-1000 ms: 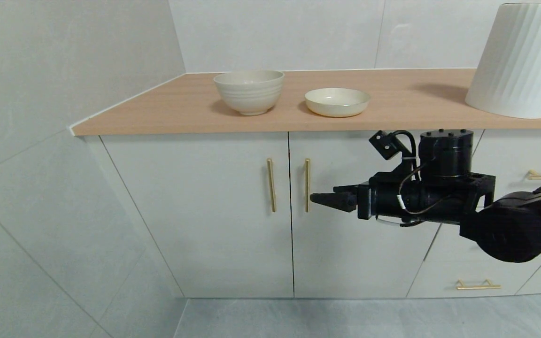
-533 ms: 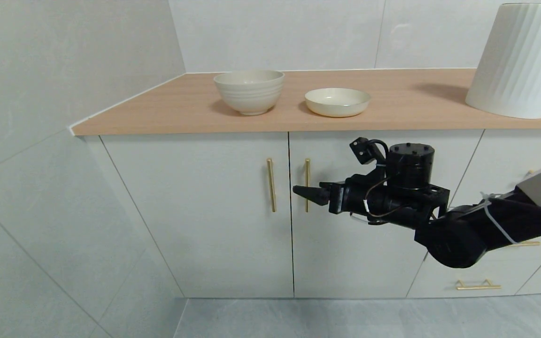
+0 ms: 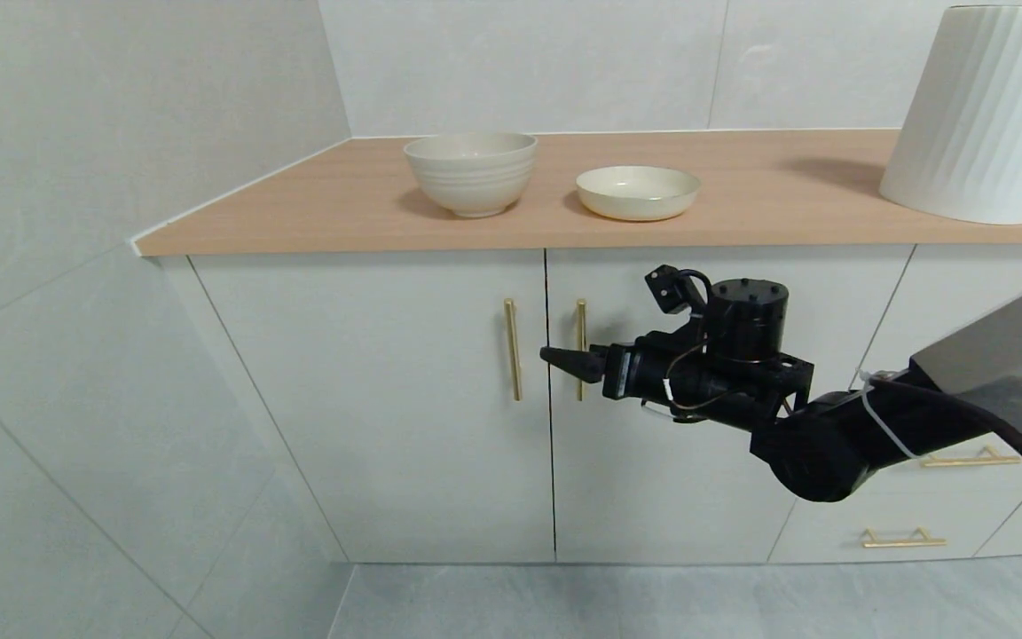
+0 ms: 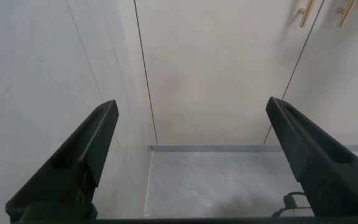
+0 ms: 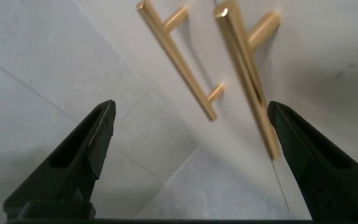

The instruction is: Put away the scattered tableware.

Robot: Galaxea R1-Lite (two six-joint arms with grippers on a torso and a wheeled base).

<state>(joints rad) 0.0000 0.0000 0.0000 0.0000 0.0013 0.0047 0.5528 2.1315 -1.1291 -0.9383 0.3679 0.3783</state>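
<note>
1. Bowl point(image 3: 470, 173): on the worktop point(image 3: 768, 209), rim up.
2. Dish point(image 3: 637, 192): rim up, near the bowl's right, apart.
3. Right hand point(image 3: 557, 358): fingers spread, lying level, pointing left across the upright door handle point(image 3: 580, 333).
4. Left hand point(image 4: 191, 158): fingers spread, low, facing the cabinet point(image 4: 216, 68).

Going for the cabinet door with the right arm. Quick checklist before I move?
1. Right tool open: ok, spread wide.
2. One handle singled out: not ok; left door's brass bar handle and right door's brass bar handle both sit inside its gap in the wrist view.
3. Tool touching a handle: cannot tell.
4. White cabinet doors shut: ok.
5. Beige ribbed bowl and shallow cream dish upright, apart on wooden countertop: ok.
6. Left tool open, away from the handles: ok.
</note>
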